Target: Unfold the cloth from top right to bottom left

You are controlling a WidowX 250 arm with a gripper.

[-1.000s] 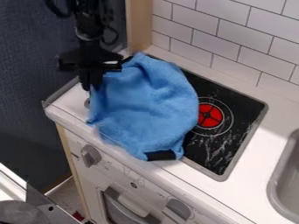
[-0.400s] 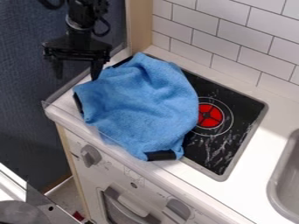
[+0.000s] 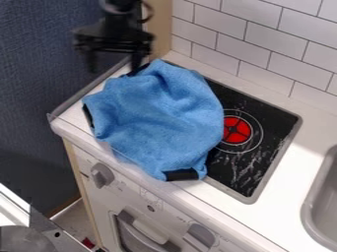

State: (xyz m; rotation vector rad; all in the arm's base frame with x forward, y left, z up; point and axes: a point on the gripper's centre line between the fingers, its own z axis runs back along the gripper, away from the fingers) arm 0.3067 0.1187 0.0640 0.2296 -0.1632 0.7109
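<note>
In the camera view, the gripper (image 3: 114, 65) is open and empty, its two fingers well apart, above the counter's far left corner and beside the upper left part of the cloth. The blue cloth (image 3: 161, 115) lies rumpled across the left part of the black stove top (image 3: 280, 123) and the white counter (image 3: 286, 170), reaching to the front edge.

To open it further, the pull should likely start from a loose upper layer near the top and run towards the bottom left. I would straddle one raised fold, close on that layer alone, lift slightly, then draw low and slowly. Pinching too deep could drag the whole cloth, and pulling too far could tip it over the front edge.

The gripper is blurred, so its exact height over the cloth is hard to judge. The cloth hides its own underside and the stove beneath, and how many layers remain folded cannot be told. The sink (image 3: 308, 211) is cut off at right.
</note>
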